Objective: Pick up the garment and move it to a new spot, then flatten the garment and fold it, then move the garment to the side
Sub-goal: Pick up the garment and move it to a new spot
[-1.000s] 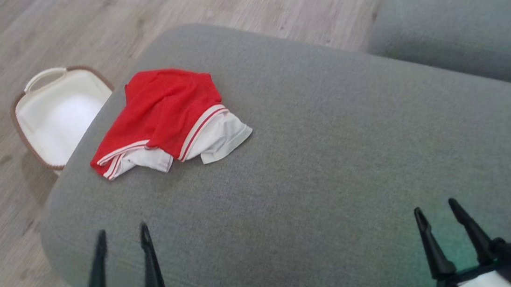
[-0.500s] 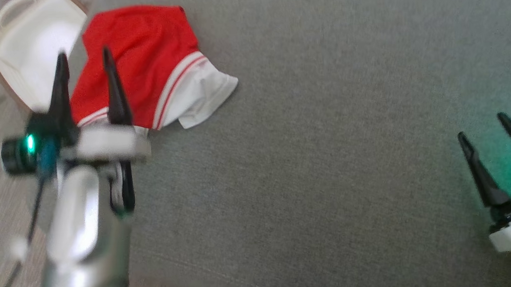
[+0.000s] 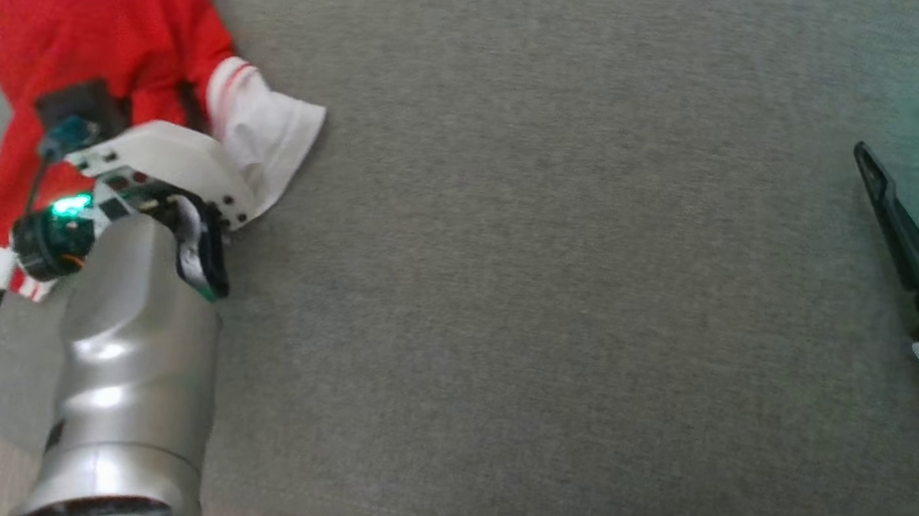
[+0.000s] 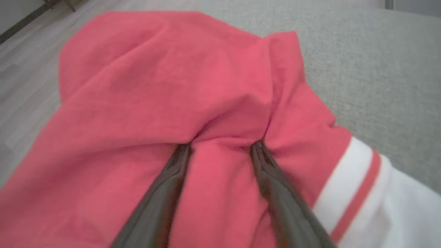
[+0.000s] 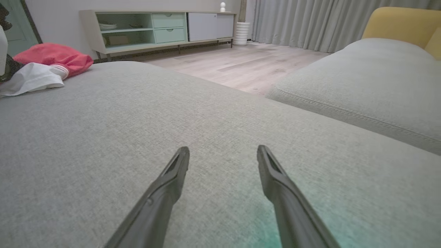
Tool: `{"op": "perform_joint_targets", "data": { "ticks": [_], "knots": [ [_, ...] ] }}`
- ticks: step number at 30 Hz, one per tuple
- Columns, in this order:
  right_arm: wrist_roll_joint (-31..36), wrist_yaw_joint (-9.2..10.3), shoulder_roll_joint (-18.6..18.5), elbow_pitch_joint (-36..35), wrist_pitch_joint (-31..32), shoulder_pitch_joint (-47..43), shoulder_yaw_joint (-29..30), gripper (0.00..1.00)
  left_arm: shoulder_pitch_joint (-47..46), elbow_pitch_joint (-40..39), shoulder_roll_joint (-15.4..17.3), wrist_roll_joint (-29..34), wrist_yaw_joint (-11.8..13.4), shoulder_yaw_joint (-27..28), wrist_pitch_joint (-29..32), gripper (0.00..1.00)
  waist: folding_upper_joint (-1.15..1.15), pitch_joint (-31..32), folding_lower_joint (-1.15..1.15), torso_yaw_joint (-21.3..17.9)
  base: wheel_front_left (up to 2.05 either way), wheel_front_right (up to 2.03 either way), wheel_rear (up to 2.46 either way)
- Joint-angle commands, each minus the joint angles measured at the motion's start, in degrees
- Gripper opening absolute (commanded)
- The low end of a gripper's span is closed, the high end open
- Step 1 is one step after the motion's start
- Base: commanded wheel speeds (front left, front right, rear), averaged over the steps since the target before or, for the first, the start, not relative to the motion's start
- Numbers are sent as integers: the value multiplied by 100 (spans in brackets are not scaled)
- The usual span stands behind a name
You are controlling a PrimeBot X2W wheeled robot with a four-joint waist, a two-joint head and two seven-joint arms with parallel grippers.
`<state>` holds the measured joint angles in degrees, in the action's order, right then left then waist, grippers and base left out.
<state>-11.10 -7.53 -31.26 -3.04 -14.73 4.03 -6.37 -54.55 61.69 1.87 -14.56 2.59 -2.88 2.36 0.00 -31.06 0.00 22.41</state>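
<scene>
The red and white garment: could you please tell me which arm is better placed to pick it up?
Left. The left hand has both fingertips pressed into the red and white fabric garment, open around a fold. The right hand is open over bare grey sofa cushion, well away.

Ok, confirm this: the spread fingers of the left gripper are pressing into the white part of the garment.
Wrong part: the spread fingers of the left gripper are pressing into the red part of the garment, not the white, as the left wrist view shows.

Red garment (image 3: 109, 30), white red-striped edging, lies on plain grey sofa (image 3: 592, 237).
</scene>
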Motion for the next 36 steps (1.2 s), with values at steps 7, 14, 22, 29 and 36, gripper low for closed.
{"op": "perform_joint_targets", "data": {
  "ticks": [7, 14, 22, 29, 36],
  "knots": [
    [23, 4, 180, 114, -27, -65, -118, 100, -332, 225, 583, 53, -200, 41, -903, 0, 0, 299, 0, -326, 0, 0, 0],
    [54, 4, 906, 420, -27, 20, -390, 100, -763, 65, 888, 281, -613, -274, -1455, 0, 0, 1402, 0, -729, 0, 0, 0],
    [-43, 4, 1842, 760, -27, -173, -453, 100, -1046, -624, 785, 496, -918, -853, -1443, 0, 0, 2662, 0, -1566, 0, 0, 0],
    [147, 4, 2257, 704, -27, -345, -709, 100, -283, -1346, 588, 308, -1002, -1499, -1013, 0, 0, 3276, 0, -2920, 0, 0, 0],
    [159, 4, 2295, 480, -27, -406, -805, 100, 919, -1517, 326, 18, -1006, -2308, -690, 0, 0, 3030, 0, -3848, 0, 0, 0]
  ]
}}
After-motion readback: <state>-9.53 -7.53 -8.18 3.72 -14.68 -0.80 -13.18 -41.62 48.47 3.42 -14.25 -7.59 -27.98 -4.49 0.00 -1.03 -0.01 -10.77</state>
